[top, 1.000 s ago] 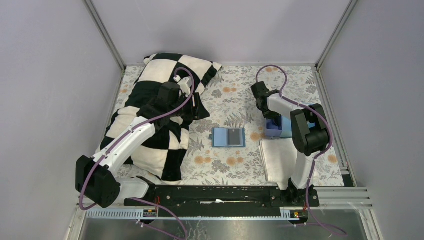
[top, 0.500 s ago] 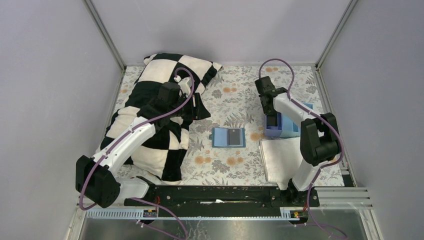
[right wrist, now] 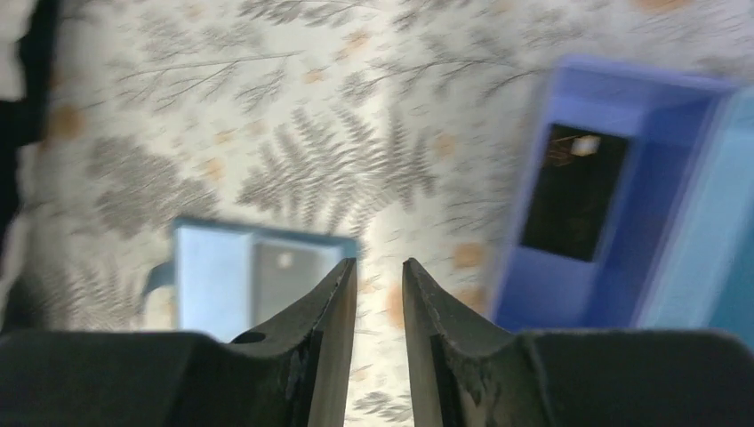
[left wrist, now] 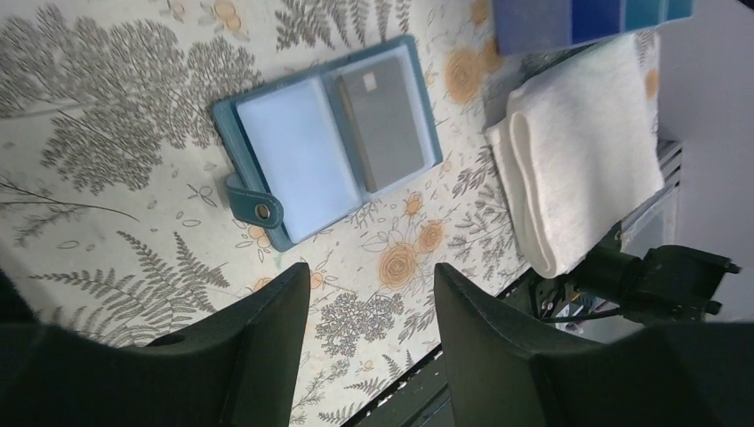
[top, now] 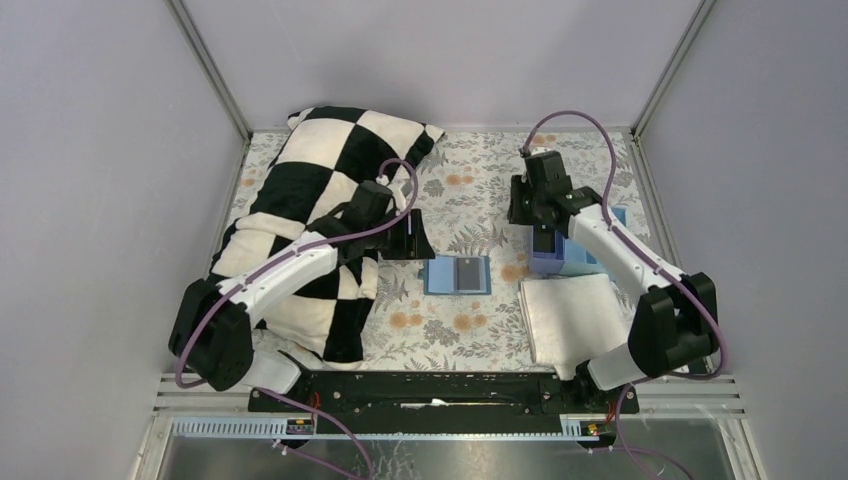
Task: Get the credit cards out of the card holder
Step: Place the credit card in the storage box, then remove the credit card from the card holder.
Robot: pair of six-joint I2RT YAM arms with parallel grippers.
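Note:
The teal card holder (top: 458, 274) lies open on the flowered cloth, with a grey card (top: 468, 273) in its right pocket. In the left wrist view the holder (left wrist: 329, 142) and grey card (left wrist: 384, 120) lie ahead of my left gripper (left wrist: 372, 276), which is open and empty. It hovers just left of the holder (top: 412, 240). My right gripper (right wrist: 380, 267) has a narrow gap between its jaws and holds nothing. It hangs above the cloth (top: 525, 215) between the holder (right wrist: 258, 280) and the blue box (right wrist: 622, 196). A dark card (right wrist: 573, 191) lies in the box.
The blue box (top: 570, 250) stands right of the holder. A folded white towel (top: 570, 315) lies in front of it and shows in the left wrist view (left wrist: 578, 151). A black-and-white checkered pillow (top: 310, 220) fills the left side under the left arm.
My left arm has come down towards the holder's left edge. My right arm has stretched out and lifted away from the blue box.

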